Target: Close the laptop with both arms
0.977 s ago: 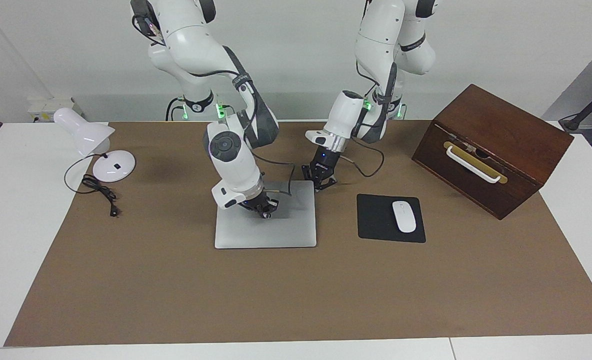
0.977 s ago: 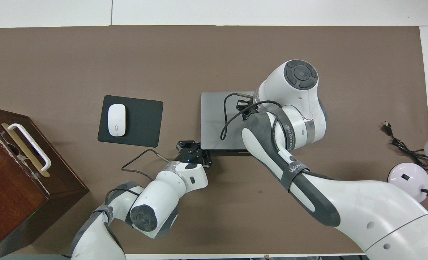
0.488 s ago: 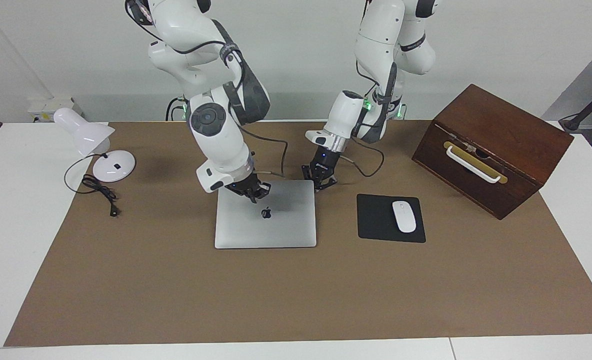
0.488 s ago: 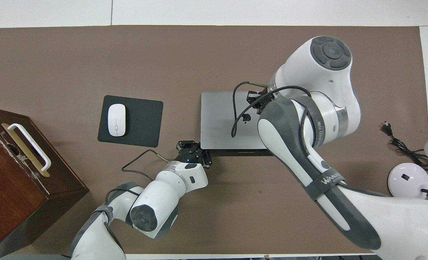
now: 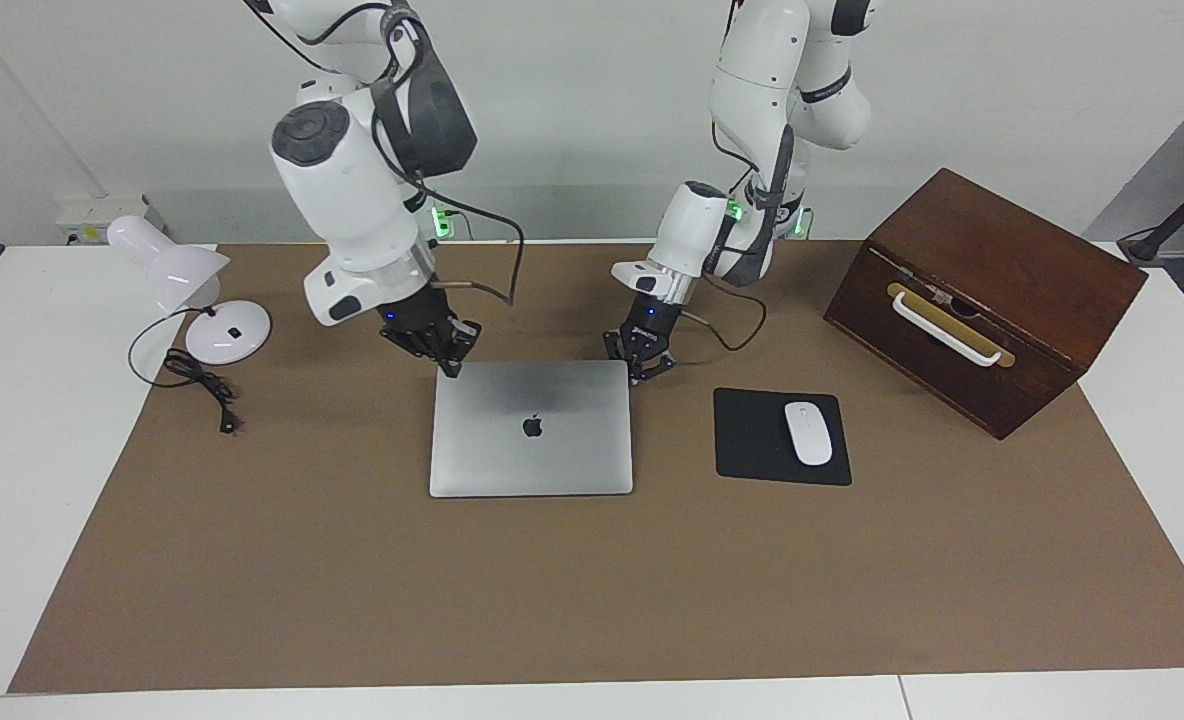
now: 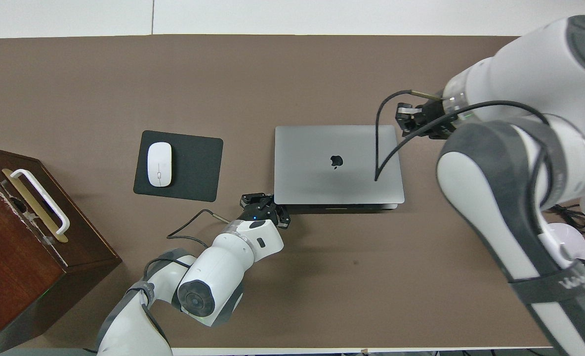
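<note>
The silver-grey laptop (image 5: pixel 532 450) lies shut and flat on the brown mat, its lid up with the dark apple logo showing; it also shows in the overhead view (image 6: pixel 322 178). My left gripper (image 5: pixel 642 365) sits low at the laptop's corner nearest the robots, toward the left arm's end; it shows in the overhead view (image 6: pixel 263 203) too. My right gripper (image 5: pixel 447 355) hangs high above the laptop's corner away from the robots, toward the right arm's end, and appears in the overhead view (image 6: pixel 406 118). Neither gripper holds anything that I can see.
A black mouse pad (image 5: pixel 752 440) with a white mouse (image 5: pixel 808 432) lies beside the laptop toward the left arm's end. A brown wooden box (image 5: pixel 992 260) with a white handle stands past it. A white desk lamp (image 5: pixel 167 262) and its cable (image 5: pixel 197 380) sit at the right arm's end.
My right gripper has lifted off the middle of the lid and moved toward its own end, uncovering the apple logo. The left arm has not moved.
</note>
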